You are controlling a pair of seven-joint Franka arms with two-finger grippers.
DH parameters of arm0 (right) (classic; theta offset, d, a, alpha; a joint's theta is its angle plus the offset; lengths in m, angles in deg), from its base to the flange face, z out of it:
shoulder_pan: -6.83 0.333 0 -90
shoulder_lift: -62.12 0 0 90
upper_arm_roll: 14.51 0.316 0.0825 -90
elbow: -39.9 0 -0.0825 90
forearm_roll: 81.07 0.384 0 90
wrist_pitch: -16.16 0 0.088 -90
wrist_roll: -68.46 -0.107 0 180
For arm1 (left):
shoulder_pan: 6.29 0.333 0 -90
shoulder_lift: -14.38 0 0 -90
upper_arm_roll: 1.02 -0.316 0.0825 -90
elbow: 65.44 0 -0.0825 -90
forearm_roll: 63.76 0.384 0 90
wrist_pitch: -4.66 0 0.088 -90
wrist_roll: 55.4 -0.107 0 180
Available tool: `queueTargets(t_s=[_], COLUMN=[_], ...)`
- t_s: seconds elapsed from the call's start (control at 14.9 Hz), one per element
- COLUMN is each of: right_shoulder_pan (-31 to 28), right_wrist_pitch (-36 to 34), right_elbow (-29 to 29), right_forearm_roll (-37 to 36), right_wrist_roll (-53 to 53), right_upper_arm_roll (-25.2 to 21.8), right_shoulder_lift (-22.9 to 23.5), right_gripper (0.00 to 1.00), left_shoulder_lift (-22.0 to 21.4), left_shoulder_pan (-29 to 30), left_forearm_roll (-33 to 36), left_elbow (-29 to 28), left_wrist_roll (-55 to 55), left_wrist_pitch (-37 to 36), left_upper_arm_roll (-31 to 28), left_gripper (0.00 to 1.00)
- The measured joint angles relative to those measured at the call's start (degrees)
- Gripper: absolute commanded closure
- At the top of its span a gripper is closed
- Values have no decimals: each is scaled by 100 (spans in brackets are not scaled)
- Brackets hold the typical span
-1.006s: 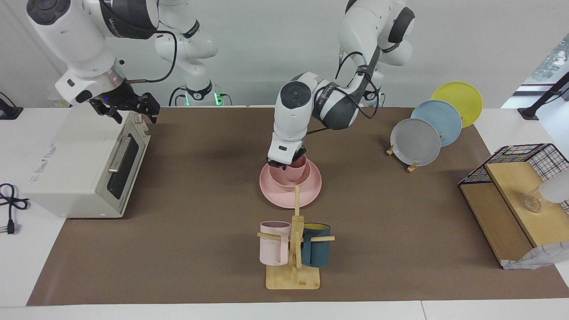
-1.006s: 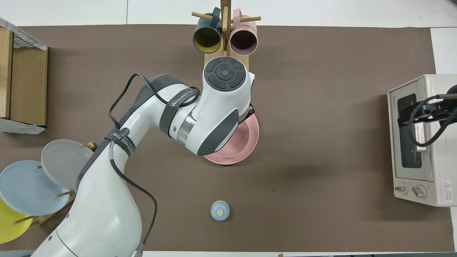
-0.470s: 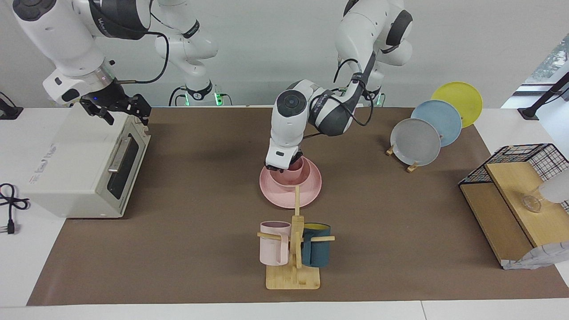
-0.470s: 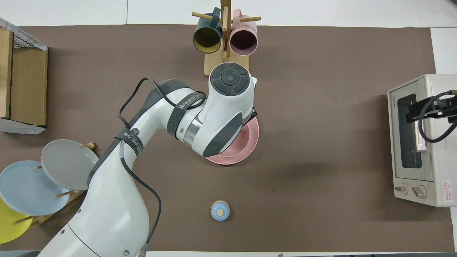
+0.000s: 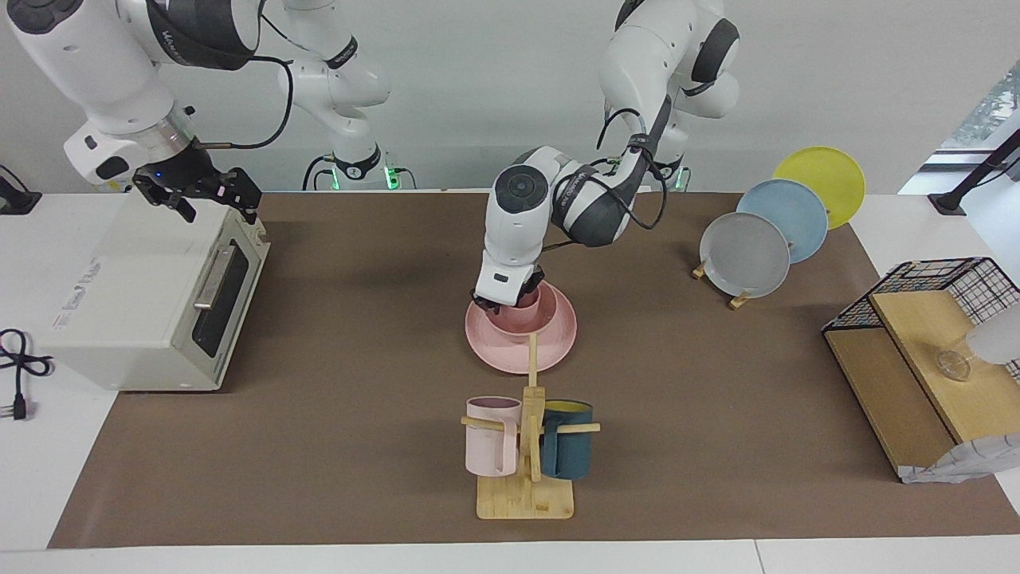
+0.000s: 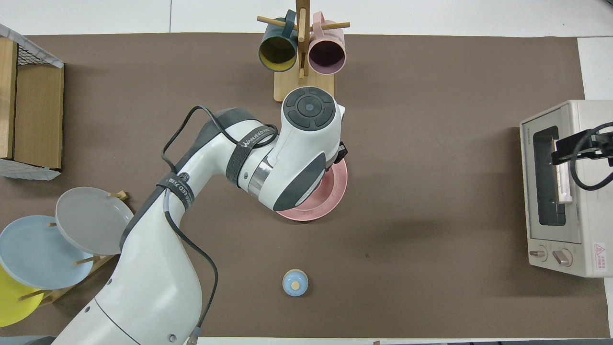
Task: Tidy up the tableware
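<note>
The pink plate [image 5: 510, 357] lies mid-table with the pink bowl [image 5: 516, 324] on it. The pink cup [image 5: 532, 298] stands upright inside the bowl. My left gripper [image 5: 510, 301] reaches down from above and is opening at the cup's rim, low in the bowl. In the overhead view the left arm covers the cup and most of the bowl, and only the plate's edge [image 6: 335, 191] and part of the bowl show. My right gripper [image 5: 198, 198] hangs open and empty over the top of the toaster oven [image 5: 151, 295].
A wooden mug rack [image 5: 526, 498] with a pale pink mug [image 5: 490, 437] and a teal mug [image 5: 567, 451] stands just farther from the robots than the plate. Grey [image 5: 743, 253], blue and yellow plates lean in a rack. A wire-and-wood shelf [image 5: 916, 359] and a small blue knob [image 6: 295, 282] are also there.
My left gripper has lowered the cup down into the bowl. My right gripper has drifted toward its own end of the table, over the oven.
</note>
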Motion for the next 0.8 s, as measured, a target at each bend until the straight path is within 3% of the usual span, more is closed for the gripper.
queueTargets(t_s=[0.2,0.34,0.6,0.8], right_shoulder_pan=[0,7,36,55], right_wrist_pitch=[0,0,-7,-7], right_elbow=[0,0,-1,-2], right_forearm_roll=[0,0,0,0], right_wrist_roll=[-41,-43,-43,-43], right_upper_arm_roll=[-4,-26,-75,-71], right_shoulder_lift=[-3,-5,-17,-51], right_gripper=[0,0,0,0], left_shoulder_lift=[-163,-564,-1671,-2270], left_shoulder_pan=[34,265,1265,2308], left_forearm_roll=[0,0,2,2], left_elbow=[68,163,197,162], left_wrist_roll=[-32,-194,-1049,-2623], left_wrist_pitch=[-176,-540,-1395,-2050], left_upper_arm_roll=[-78,-127,-181,-215], left_gripper=[0,0,0,0])
